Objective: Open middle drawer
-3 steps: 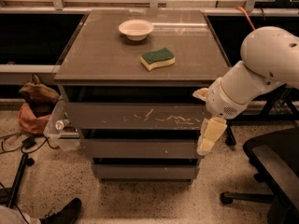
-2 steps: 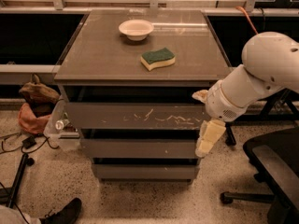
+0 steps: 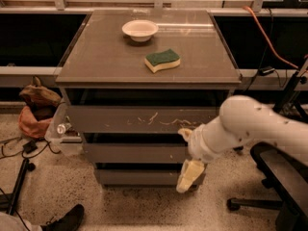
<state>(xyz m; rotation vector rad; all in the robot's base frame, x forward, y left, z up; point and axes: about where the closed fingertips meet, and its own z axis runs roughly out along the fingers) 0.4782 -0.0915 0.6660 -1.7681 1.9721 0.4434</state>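
The grey-brown cabinet has three handle-less drawer fronts. The middle drawer [image 3: 134, 153] has a plain flat front and sits flush below the wider scratched top front [image 3: 144, 119] and above the shortest bottom front [image 3: 139, 177]. My gripper [image 3: 187, 154] is on the end of the white arm, right in front of the right end of the middle drawer. Its cream fingers stand apart, the upper one [image 3: 185, 133] near the top front's lower edge and the lower one [image 3: 189, 175] over the bottom front. It holds nothing.
A white bowl [image 3: 140, 30] and a green-and-yellow sponge [image 3: 162, 60] lie on the cabinet top [image 3: 106, 61]. A brown bag [image 3: 36, 109] and cables lie on the floor at the left. A black chair base [image 3: 269, 196] stands at the right, and a shoe [image 3: 67, 219] is at the bottom left.
The arm has swung left and down, bringing the gripper from beside the cabinet's right edge to in front of the right end of the drawer fronts. The drawers have not moved.
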